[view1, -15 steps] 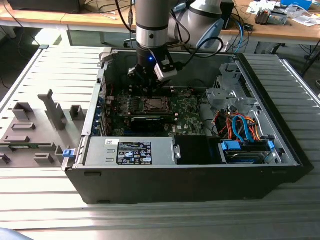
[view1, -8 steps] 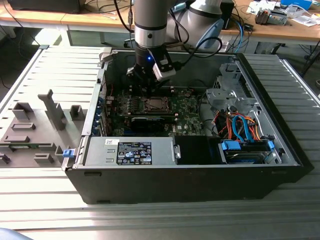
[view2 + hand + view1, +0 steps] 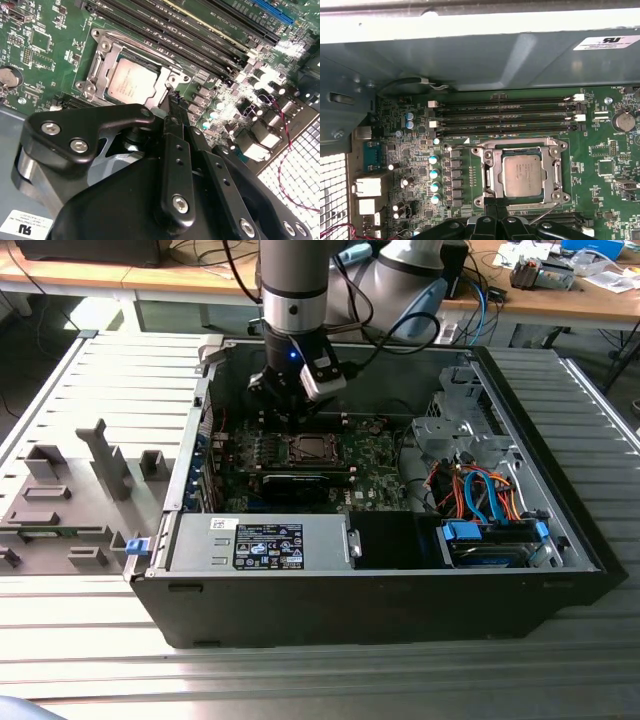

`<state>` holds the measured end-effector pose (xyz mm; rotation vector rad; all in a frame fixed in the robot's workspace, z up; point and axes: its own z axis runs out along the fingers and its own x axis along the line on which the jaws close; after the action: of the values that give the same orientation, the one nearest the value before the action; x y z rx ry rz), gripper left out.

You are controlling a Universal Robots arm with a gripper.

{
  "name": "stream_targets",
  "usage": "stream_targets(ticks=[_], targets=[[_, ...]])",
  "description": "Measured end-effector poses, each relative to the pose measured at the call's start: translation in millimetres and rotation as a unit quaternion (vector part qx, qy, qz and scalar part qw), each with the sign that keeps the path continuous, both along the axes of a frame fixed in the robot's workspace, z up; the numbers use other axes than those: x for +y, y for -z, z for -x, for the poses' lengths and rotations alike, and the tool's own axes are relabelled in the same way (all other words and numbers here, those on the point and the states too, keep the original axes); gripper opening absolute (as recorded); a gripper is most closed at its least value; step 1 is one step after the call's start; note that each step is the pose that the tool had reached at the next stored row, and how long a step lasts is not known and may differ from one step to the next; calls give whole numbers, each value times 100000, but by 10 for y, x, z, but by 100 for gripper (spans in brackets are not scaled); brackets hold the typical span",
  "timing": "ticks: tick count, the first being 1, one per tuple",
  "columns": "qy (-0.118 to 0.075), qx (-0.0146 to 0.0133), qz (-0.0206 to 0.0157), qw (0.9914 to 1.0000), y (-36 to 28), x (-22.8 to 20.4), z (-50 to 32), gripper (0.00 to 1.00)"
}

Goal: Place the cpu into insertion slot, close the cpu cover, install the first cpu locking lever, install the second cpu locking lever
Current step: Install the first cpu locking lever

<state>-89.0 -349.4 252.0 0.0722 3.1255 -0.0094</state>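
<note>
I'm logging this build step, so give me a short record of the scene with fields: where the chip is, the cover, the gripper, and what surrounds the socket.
chip: cpu lies flat in the insertion slot
cover: cpu cover lies down around the chip
gripper: gripper just beside the socket edge, fingers together, holding nothing
surroundings: memory slots alongside the socket on the green board
case: open computer case on a slatted table
</note>
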Motion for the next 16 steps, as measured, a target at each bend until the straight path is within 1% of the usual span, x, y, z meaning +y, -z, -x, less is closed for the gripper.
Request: stream_targets(ticks=[3,10,16], targets=[[-1,-27,-39,100000,-1,0,33,11],[1,-29,-136,100000,-10,0,43,11],[-1,-33,-326,99999,-16,0,56,11]])
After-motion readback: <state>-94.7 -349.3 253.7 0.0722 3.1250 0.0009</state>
